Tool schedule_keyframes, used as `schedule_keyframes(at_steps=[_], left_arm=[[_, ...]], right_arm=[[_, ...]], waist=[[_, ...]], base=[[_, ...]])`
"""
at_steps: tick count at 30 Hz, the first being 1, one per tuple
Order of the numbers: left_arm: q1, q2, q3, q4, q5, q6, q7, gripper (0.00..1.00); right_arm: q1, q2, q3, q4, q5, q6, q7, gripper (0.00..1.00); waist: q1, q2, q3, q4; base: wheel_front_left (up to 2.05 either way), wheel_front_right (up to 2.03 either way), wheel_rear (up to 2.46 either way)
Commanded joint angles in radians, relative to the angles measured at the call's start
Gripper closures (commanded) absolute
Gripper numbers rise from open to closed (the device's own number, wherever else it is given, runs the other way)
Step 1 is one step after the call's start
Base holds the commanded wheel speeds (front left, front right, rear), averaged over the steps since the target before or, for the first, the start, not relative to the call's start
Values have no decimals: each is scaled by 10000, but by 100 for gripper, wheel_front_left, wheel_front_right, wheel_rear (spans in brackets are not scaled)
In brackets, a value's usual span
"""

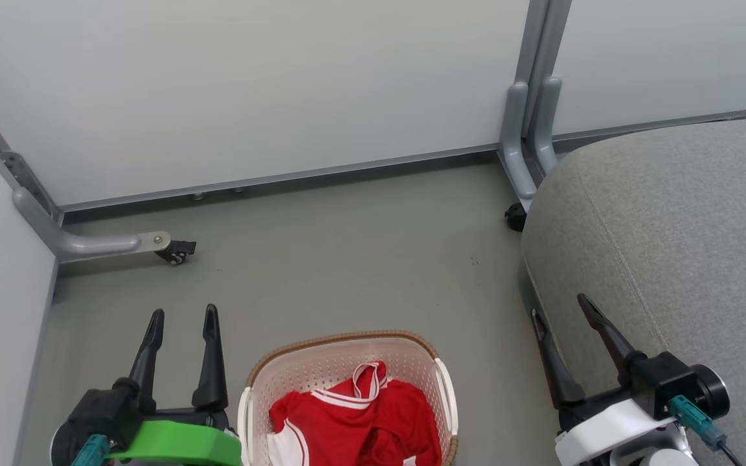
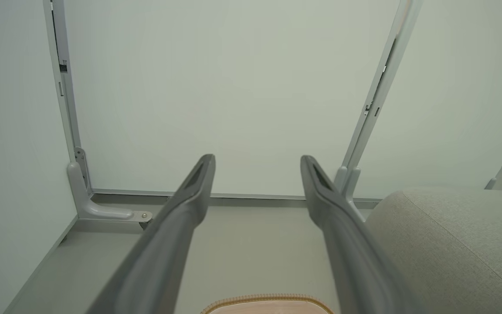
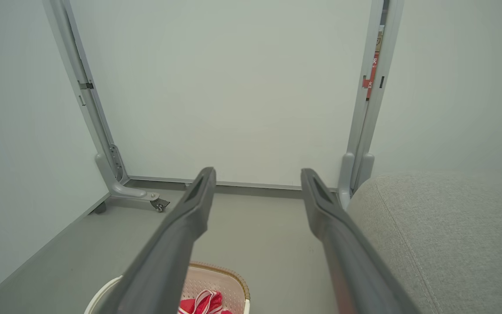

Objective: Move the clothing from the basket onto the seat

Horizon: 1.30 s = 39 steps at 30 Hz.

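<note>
Head view: basket (image 1: 340,338) is sitting on the floor (image 1: 347,259) at bottom centre, with clothing (image 1: 353,421) lying heaped inside it. To its left the left gripper (image 1: 182,312) is hovering, jaws spread, holding nothing. The right gripper (image 1: 559,306) is hanging at the seat (image 1: 671,226) edge, jaws spread, empty. Seat is lying right of the basket, apart from it.

Left wrist view: left gripper (image 2: 257,158) is pointing over the floor, jaws apart; basket (image 2: 268,298) rim is showing below between them.

Right wrist view: right gripper (image 3: 257,171) jaws are standing parted; clothing (image 3: 203,301) is lying in the basket (image 3: 229,279) at lower left, seat (image 3: 442,226) at right
</note>
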Motion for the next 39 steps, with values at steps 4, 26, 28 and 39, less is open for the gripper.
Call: schedule_keyframes(at_steps=[4,26,28,39], left_arm=[[162,74,-53,-13,436,57,-136,0],[196,74,-156,109,780,83,-208,0],[196,74,-143,109,768,98,-208,0],[219,74,-182,176,761,108,-208,0]], right_arm=[[149,-59,-27,-115,-409,0,-151,0],[185,-58,-25,-165,-651,-1,-242,0],[181,-58,-26,-157,-632,-1,-242,0],[77,-58,46,-114,-604,-1,-242,0]], waist=[[0,-1,-35,8],[0,-1,-21,56],[0,-1,-33,53],[0,-1,-9,-63]], base=[[0,0,0],[0,0,0],[0,0,0],[0,0,0]])
